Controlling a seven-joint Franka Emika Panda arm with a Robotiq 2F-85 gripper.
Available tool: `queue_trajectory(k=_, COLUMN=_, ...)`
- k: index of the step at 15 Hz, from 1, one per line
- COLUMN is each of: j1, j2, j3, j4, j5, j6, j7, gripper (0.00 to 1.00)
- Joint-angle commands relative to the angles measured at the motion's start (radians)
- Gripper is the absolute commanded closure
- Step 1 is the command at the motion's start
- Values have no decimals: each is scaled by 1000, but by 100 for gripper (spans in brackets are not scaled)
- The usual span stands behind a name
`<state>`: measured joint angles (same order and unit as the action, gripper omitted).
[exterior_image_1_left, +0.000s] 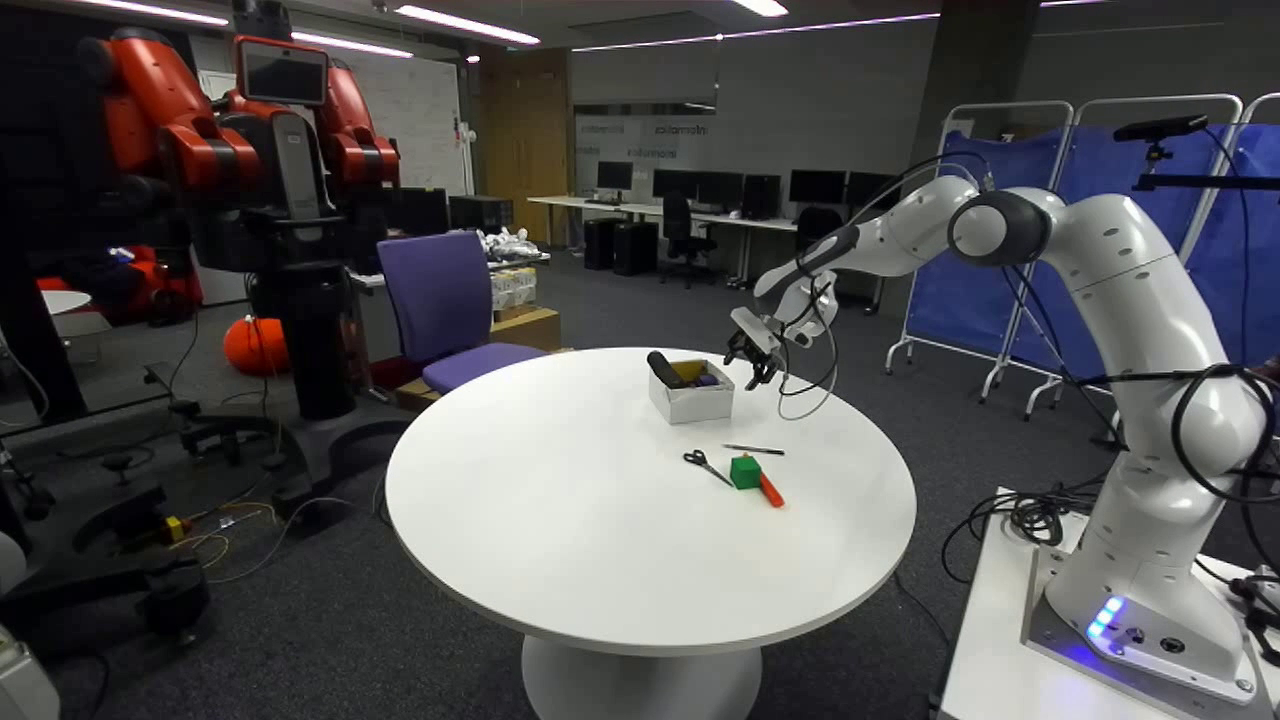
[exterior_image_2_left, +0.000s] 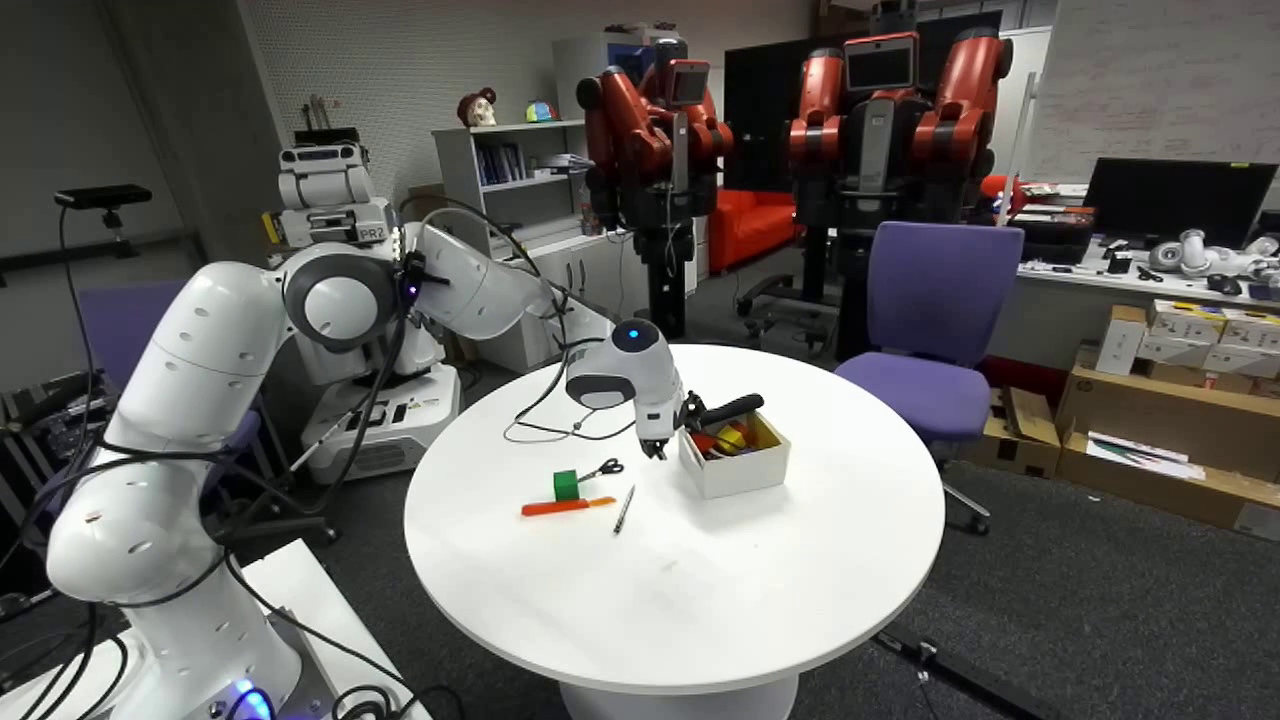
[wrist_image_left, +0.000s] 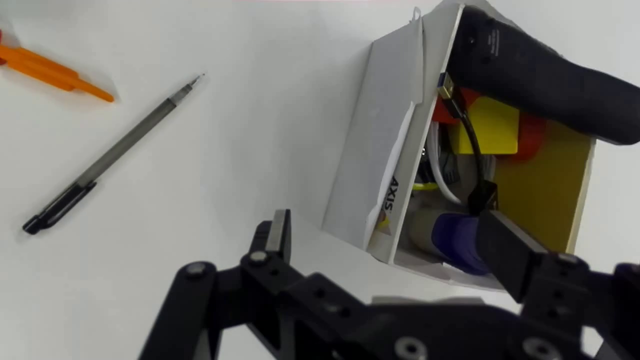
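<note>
My gripper (wrist_image_left: 387, 225) stands open above the table, its fingers spread with nothing held between them. It is nearest to a white open box (wrist_image_left: 370, 130), also seen in both exterior views. In the wrist view, the right finger (wrist_image_left: 510, 255) overlaps the box's interior; whether it touches anything there I cannot tell. Inside lie a purple-capped item (wrist_image_left: 455, 240), a yellow block (wrist_image_left: 492, 127) and a black USB cable (wrist_image_left: 470, 132). A long black handset-like object (wrist_image_left: 540, 82) rests across the box and sticks out past its edge. A grey-black pen (wrist_image_left: 132, 137) lies left of the box.
On the round white table (exterior_image_1_left: 560, 540) are a green cube (exterior_image_1_left: 745, 471), black scissors (exterior_image_1_left: 705, 466) and a red-orange tool (exterior_image_2_left: 556, 507) close together near the pen. A purple chair (exterior_image_2_left: 940, 300) stands beside the table. Cables (exterior_image_2_left: 540, 400) hang loosely from the arm.
</note>
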<state>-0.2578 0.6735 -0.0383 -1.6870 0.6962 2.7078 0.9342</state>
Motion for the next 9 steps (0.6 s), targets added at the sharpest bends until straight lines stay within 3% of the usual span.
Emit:
queue_trajectory(k=1, j1=28, j2=31, j3=-56, j4=54, j5=-13, j6=-34, j7=43, gripper=0)
queue_trajectory(k=9, j1=72, j2=80, j3=-133, j4=92, j5=-122, j6=-47, j7=103, gripper=0)
